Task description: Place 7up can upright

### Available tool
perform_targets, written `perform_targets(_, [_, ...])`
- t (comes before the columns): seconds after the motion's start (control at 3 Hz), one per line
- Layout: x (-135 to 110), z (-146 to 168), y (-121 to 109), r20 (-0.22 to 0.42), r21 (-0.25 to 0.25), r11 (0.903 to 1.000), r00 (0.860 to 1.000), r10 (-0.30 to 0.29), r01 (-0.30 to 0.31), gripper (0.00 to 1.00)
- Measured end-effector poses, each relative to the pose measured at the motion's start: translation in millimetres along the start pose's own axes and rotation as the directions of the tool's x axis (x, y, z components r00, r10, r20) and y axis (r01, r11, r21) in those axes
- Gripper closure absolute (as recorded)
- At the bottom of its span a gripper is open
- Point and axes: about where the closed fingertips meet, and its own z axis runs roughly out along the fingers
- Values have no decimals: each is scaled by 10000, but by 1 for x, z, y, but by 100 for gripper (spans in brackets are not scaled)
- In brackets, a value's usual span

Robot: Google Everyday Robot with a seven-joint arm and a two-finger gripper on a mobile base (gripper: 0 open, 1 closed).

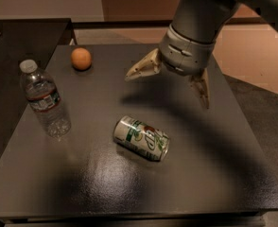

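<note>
The 7up can (141, 139) lies on its side near the middle of the dark table (214, 174), white-silver with green lettering, one end toward the left and the other toward the right. My gripper (168, 89) hangs above the table, behind and slightly right of the can, and apart from it. Its two fingers are spread wide, one pointing left (141, 67) and one pointing down at the right (201, 89). The gripper holds nothing.
A clear plastic water bottle (43, 99) stands at the left of the table. An orange fruit (81, 58) sits at the back left. A darker counter (16, 37) adjoins the table's left side. The floor drops off past the right edge.
</note>
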Motion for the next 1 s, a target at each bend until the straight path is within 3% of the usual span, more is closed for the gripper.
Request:
perform_targets(0.67, [4, 0, -8, -152, 194, 9997, 9998, -159, 162, 0])
perform_targets(1.0, [-5, 1, -15, 22, -7, 9941, 9941, -1086, 1086, 0])
